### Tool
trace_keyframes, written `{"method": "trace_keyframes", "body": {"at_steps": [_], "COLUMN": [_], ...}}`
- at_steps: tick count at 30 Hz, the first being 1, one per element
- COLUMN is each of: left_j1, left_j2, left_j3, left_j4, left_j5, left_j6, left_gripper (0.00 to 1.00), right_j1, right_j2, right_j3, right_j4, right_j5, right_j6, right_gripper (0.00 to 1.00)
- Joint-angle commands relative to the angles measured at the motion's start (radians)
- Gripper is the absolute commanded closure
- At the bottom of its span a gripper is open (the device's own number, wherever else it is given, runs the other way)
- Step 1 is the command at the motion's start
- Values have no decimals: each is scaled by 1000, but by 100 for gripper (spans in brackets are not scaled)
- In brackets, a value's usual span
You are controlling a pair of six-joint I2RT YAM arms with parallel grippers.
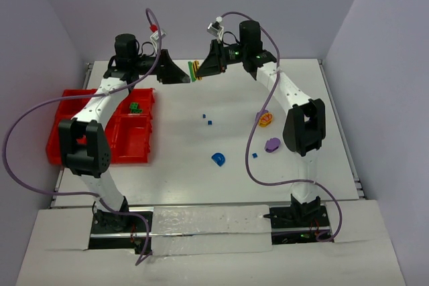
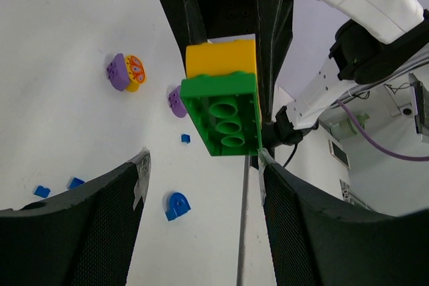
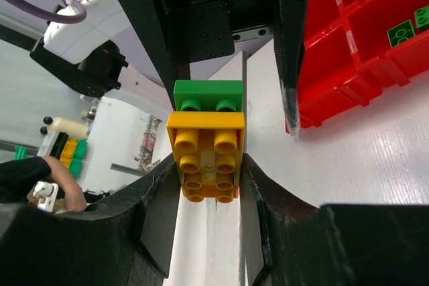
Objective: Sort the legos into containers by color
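A yellow brick [image 3: 204, 159] and a green brick [image 3: 208, 94] are stuck together and held in the air at the back of the table [image 1: 194, 70]. My right gripper [image 3: 209, 172] is shut on the yellow brick's sides. My left gripper [image 2: 201, 165] is open, its jaws wide apart, facing the green brick [image 2: 224, 115], which sits just past its fingertips. The red containers [image 1: 100, 128] stand at the left, with a green lego [image 1: 136, 107] in one compartment. Loose on the table are a blue arch [image 1: 218, 159], a purple piece [image 1: 272, 144] and an orange piece [image 1: 265, 120].
Tiny blue bits [image 1: 207, 120] lie mid-table, and another [image 1: 255, 156] lies near the purple piece. The two grippers face each other closely at the back. The containers also show in the right wrist view [image 3: 362, 31]. Purple cables hang off both arms.
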Motion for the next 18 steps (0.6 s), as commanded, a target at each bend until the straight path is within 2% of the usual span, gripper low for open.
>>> {"method": "trace_keyframes", "body": {"at_steps": [1,5,9,13,18], "left_j1": [4,2,-6,-17,-22], "left_j2": [-34,-24,-26,-17,2], "left_j3": [59,79,47,44,74], "left_j4": [-102,-140,4,72,23], "left_j5": [88,101,100,70,23], "left_j6": [79,97,-18,-68,-24], "left_gripper": [28,28,28,28,28], "right_j1": [-10,-9,-2,8,11], "right_j2": [-25,-24,-20,-26,-34], "right_j3": [-1,9,32,34,31], "right_j4": [-24,-33,-88,-105,-118], "right_j5": [0,9,19,19,13], "right_j6": [-50,-61,-111,-129,-142], "right_gripper": [100,100,100,100,100]}}
